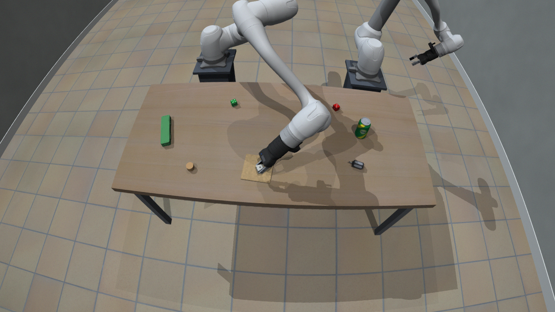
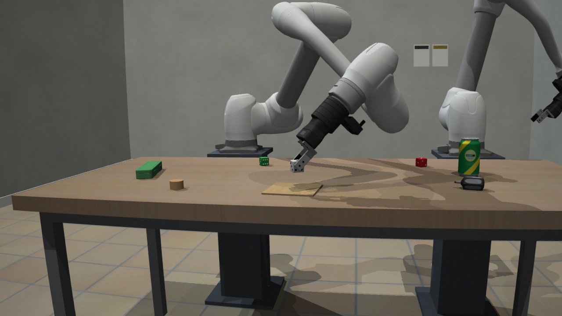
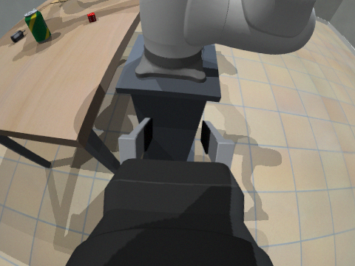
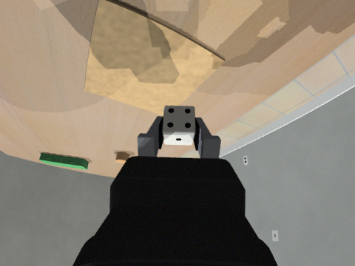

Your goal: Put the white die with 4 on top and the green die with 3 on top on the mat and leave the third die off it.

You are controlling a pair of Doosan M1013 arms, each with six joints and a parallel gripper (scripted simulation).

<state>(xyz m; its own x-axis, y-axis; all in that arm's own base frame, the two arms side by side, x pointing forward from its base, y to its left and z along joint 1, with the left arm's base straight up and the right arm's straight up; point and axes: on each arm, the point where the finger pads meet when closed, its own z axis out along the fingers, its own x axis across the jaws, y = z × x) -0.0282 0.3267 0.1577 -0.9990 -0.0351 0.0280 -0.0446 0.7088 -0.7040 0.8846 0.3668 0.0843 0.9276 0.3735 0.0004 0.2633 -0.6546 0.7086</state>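
Note:
My right gripper (image 1: 261,167) (image 2: 300,164) (image 4: 178,126) is shut on the white die (image 1: 259,167) (image 2: 293,166) (image 4: 179,119), tilted and holding it above the mat (image 1: 248,177) (image 2: 288,190) (image 4: 111,79). In the right wrist view a shaded face shows four pips and a bright face one pip. The green die (image 1: 233,102) (image 2: 264,161) sits on the table, off the mat, with six pips facing the exterior camera. The red die (image 1: 336,107) (image 2: 421,162) (image 3: 92,17) is off the mat too. My left gripper (image 1: 414,60) (image 2: 539,116) (image 3: 177,129) is open and empty, away from the table.
A green and yellow can (image 1: 362,128) (image 2: 469,156) (image 3: 38,26) stands on the right, near a small dark object (image 1: 357,164) (image 2: 472,183) (image 3: 17,36). A green box (image 1: 165,130) (image 2: 149,169) (image 4: 63,161) and a wooden disc (image 1: 189,166) (image 2: 176,184) (image 4: 122,157) lie left of the mat.

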